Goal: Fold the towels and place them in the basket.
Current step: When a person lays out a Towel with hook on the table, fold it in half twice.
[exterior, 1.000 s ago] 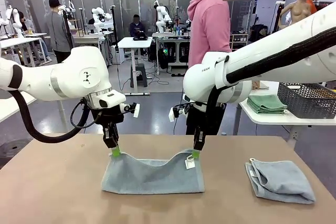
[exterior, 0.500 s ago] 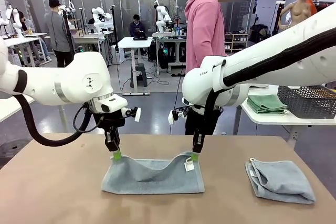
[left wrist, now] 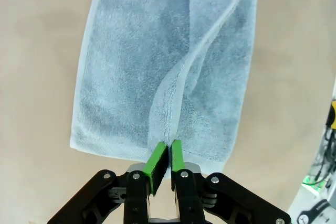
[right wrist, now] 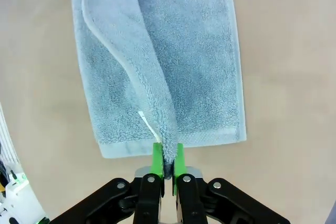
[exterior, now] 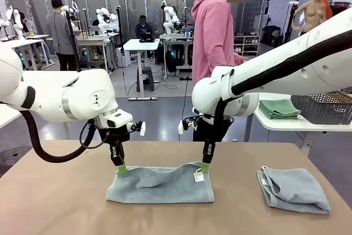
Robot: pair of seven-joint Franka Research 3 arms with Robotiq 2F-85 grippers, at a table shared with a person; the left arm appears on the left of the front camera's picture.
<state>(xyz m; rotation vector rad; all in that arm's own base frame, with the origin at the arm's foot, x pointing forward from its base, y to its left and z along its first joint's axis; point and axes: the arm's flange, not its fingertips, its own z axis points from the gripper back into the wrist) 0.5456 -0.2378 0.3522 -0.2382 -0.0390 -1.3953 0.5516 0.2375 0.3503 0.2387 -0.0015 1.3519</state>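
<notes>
The left gripper (exterior: 121,169) has its jaws closed tight on one far corner of the towel (exterior: 159,182). The right gripper (exterior: 204,167) has its jaws closed just as tight on the other far corner, beside the white label (exterior: 198,173). Both wrist views confirm it: the green pads pinch a ridge of terry cloth with no visible gap. The held edge stands slightly above the table (exterior: 55,202) and sags between the two grips, while the rest of the towel lies flat.

Judgement: gripping both corners of one long edge keeps that edge straight, so it can be carried over onto the near edge as a fold. The low lift limits dragging.

A second towel (exterior: 294,190), loosely folded, lies on the table well apart to the robot's right. The basket (exterior: 324,105) stands on a white side table (exterior: 286,124) beyond, near the green folded towels (exterior: 279,108). No grey-blue towel can be seen in it.

The table is tan, matt and smooth. A person (exterior: 220,31) in a pink hooded top stands at the far side. The room is an open laboratory with further workbenches.
</notes>
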